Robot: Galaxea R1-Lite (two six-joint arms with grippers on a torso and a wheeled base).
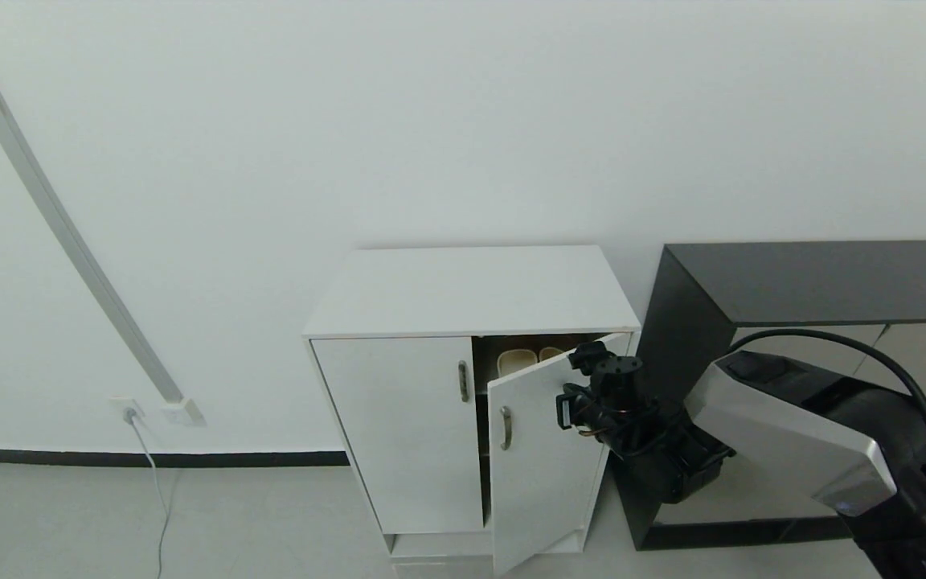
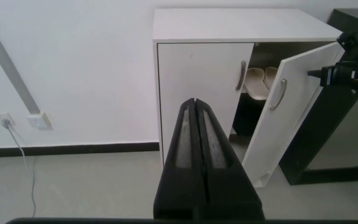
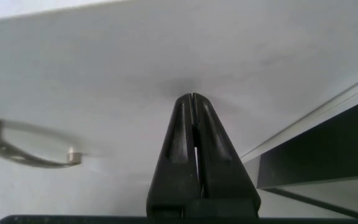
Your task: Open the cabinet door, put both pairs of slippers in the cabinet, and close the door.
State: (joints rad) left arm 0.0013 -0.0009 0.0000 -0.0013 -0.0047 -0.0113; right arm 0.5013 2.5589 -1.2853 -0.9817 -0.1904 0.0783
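A white two-door cabinet [image 1: 463, 293] stands against the wall. Its left door [image 1: 399, 426] is closed; its right door [image 1: 539, 450] hangs partly ajar. Cream slippers [image 1: 529, 357] lie on the upper shelf inside, also visible as slippers [image 2: 261, 78] in the left wrist view. My right gripper [image 3: 193, 98] is shut, its tip pressed against the outer face of the right door [image 3: 166, 56], near the handle [image 3: 23, 149]. My left gripper [image 2: 194, 102] is shut with nothing in it, held well back from the cabinet [image 2: 241, 25].
A dark cabinet with light grey doors [image 1: 817, 281] stands right beside the white one, behind my right arm. A wall socket with a cable [image 1: 132, 415] and a slanted conduit [image 1: 53, 217] are on the left. Bare floor [image 1: 149, 523] lies left of the cabinet.
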